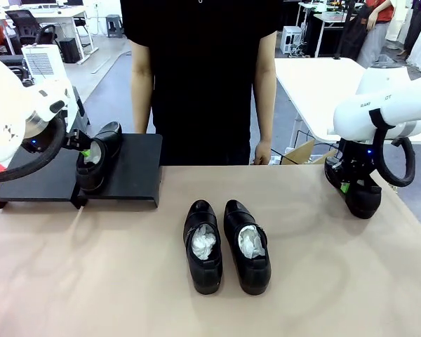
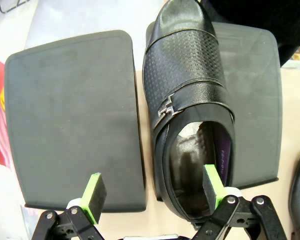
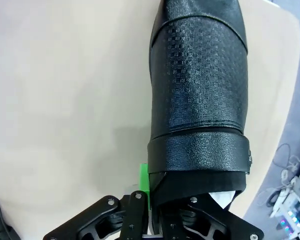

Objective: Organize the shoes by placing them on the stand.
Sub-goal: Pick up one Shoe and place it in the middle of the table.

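Starting nearest, we see a left centre shoe (image 1: 203, 247) beside a right centre shoe (image 1: 247, 247); farther right, our right gripper (image 1: 346, 187) is clamped on a third shoe (image 1: 363, 201); farthest, our left gripper (image 2: 154, 189) gapes astride a fourth shoe (image 2: 185, 75) on the stand (image 2: 70, 110)

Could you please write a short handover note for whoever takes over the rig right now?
Left gripper: open, one finger inside the first shoe, the other outside it; no grip.
Right gripper: shut on the left side rim of the second shoe, at the right side of the table.
First shoe sits on the stand. The pair lies side by side mid-table.
Done: one shoe on the stand. Left: the second shoe and the pair.
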